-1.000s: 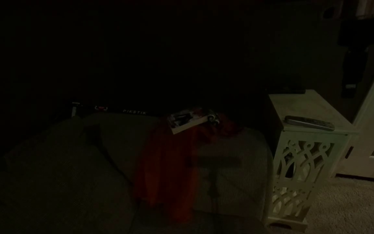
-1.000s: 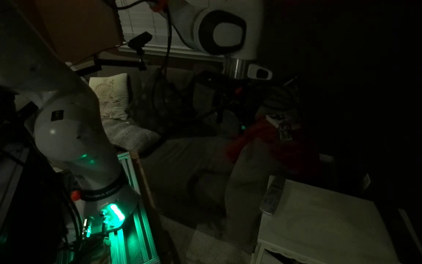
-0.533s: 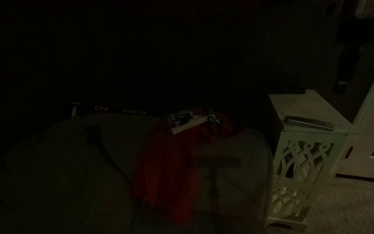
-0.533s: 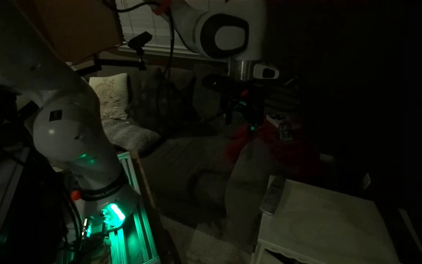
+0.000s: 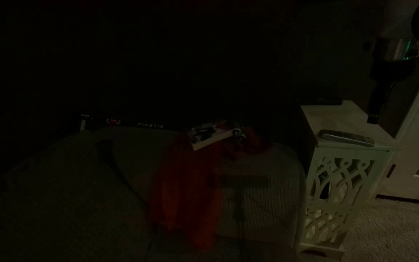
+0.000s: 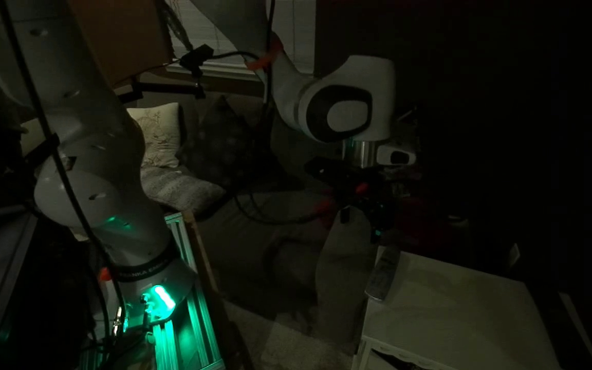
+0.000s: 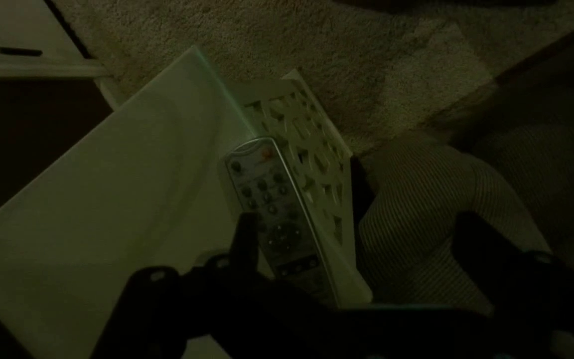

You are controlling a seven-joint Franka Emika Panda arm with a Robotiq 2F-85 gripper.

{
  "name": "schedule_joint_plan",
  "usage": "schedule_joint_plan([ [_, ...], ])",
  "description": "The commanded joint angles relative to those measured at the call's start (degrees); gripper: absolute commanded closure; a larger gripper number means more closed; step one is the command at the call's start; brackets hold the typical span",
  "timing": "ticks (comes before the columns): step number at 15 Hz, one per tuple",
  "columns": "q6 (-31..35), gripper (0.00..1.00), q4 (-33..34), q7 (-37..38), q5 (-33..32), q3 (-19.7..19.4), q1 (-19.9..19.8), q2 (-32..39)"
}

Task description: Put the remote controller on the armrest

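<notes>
The remote controller (image 5: 347,138), a grey-white bar with dark buttons, lies flat along the edge of the white lattice-sided box's top. It also shows in an exterior view (image 6: 382,275) and in the wrist view (image 7: 276,209). My gripper (image 7: 357,219) is open and empty, with its fingers wide apart. In the wrist view one finger overlaps the remote's side and the other is over the ribbed armrest (image 7: 426,209). In both exterior views the gripper (image 6: 361,226) hangs above the box corner, apart from the remote. The armrest (image 5: 264,167) stands beside the box.
The white lattice-sided box (image 5: 344,196) stands next to the sofa. A red cloth (image 5: 191,189) drapes over the armrest, with a book (image 5: 209,134) on it. A dark pole (image 5: 151,125) lies behind. A dark object (image 5: 320,101) sits at the box top's far end. The scene is very dark.
The arm and gripper have come down and across toward the box top and the remote. The remote, box, cloth and book have not moved.
</notes>
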Motion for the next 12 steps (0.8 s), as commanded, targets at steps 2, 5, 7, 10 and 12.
schedule_joint_plan([
  [2,0.09,0.00,1.34,0.03,0.28,-0.75,0.39,3.84],
  [5,0.24,0.00,1.53,0.03,0.28,-0.74,0.48,3.93],
  [7,2.95,0.00,1.41,-2.12,0.50,-0.94,0.18,4.36],
  [10,8.89,0.00,1.74,-15.06,4.66,-1.35,-0.85,7.31],
  [12,10.11,0.00,2.82,-22.36,8.96,-1.03,-1.64,9.72],
])
